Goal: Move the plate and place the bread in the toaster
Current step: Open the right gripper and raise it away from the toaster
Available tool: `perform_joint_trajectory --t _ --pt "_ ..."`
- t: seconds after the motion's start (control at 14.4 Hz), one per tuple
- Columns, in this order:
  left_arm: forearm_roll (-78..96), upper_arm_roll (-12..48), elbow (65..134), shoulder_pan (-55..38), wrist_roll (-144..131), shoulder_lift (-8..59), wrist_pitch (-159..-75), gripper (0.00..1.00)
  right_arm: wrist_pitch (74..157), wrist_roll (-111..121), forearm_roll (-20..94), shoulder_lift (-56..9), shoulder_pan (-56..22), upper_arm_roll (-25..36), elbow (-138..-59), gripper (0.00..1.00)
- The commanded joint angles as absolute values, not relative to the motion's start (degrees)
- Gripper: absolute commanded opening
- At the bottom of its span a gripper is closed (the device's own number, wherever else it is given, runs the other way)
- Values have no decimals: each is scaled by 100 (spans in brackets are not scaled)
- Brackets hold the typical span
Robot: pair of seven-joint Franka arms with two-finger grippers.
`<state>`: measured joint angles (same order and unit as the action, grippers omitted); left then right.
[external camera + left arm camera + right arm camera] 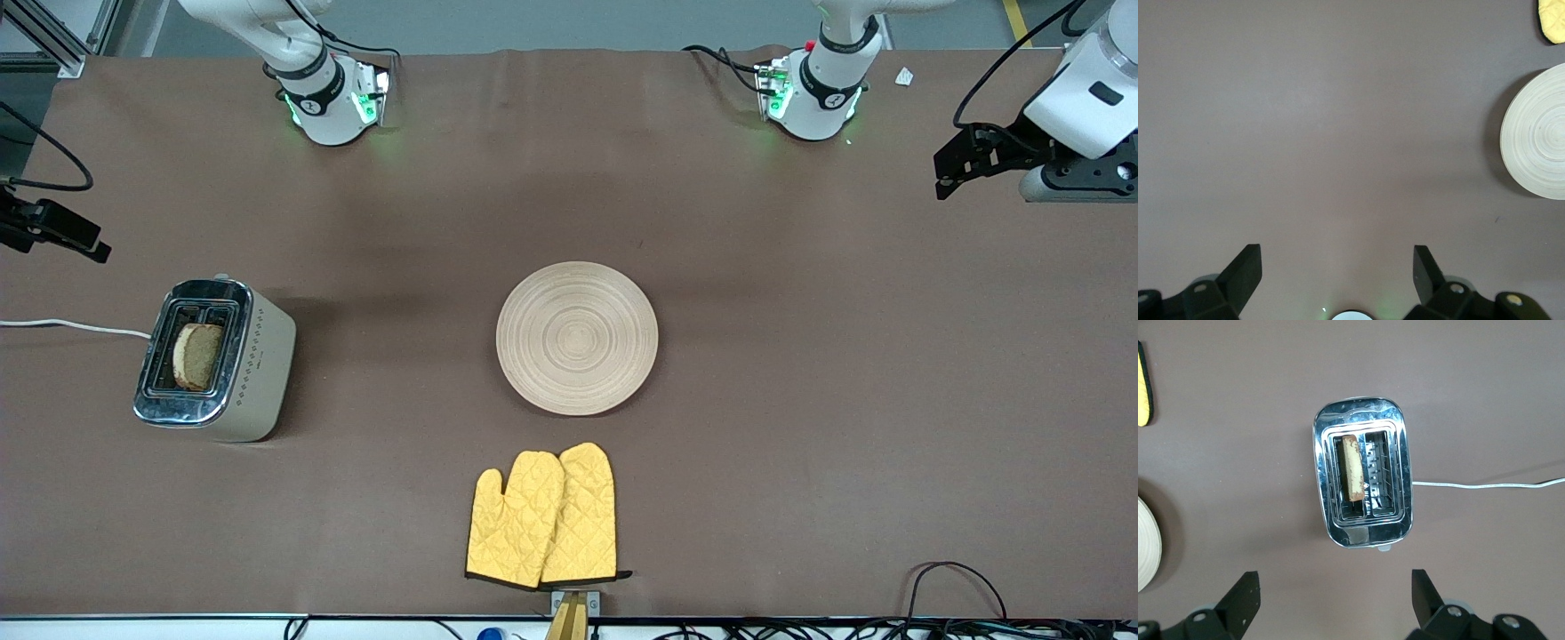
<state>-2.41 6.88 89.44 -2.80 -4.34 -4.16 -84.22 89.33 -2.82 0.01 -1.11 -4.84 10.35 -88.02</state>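
The bread [197, 356] already stands in one slot of the toaster [213, 360], and it seems to lean a little against the slot wall, though the front view is too oblique to be sure. In the right wrist view the slice [1351, 468] shows edge-on in one slot, the other slot bare. The toaster sits toward the right arm's end of the tabletop [800, 400], its white cord [76, 326] trailing off the edge.

The plate [577, 338] lies flat and bare, well apart from the toaster toward the left arm's end. The yellow oven mitts [542, 517] lie nearer the front camera than the plate and also well clear of the toaster.

The right pincer [1331, 597] hangs over the tabletop beside the toaster, jaws spread wide and holding nothing. The left pincer [1338, 270] hovers over bare tabletop well away from the toaster, jaws likewise wide and empty; the plate's rim [1536, 133] shows at the edge of its view.

By the look of things both parts of the task are done. The risks left: a low sweep of the right arm could clip the toaster's chrome top or snag the cord and drag the toaster; a slice resting askew could jam if the lever is pressed.
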Motion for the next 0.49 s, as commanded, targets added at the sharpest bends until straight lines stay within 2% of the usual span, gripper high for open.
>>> perform_joint_trajectory --t 0.0,0.42 --pt "-360 712 9035 -246 -352 -545 -8525 100 8921 -79 141 -44 -501 1037 -8737 100" --pt "-360 712 8947 -246 -352 -483 -8517 100 8964 -79 97 -53 -510 1020 -8552 100"
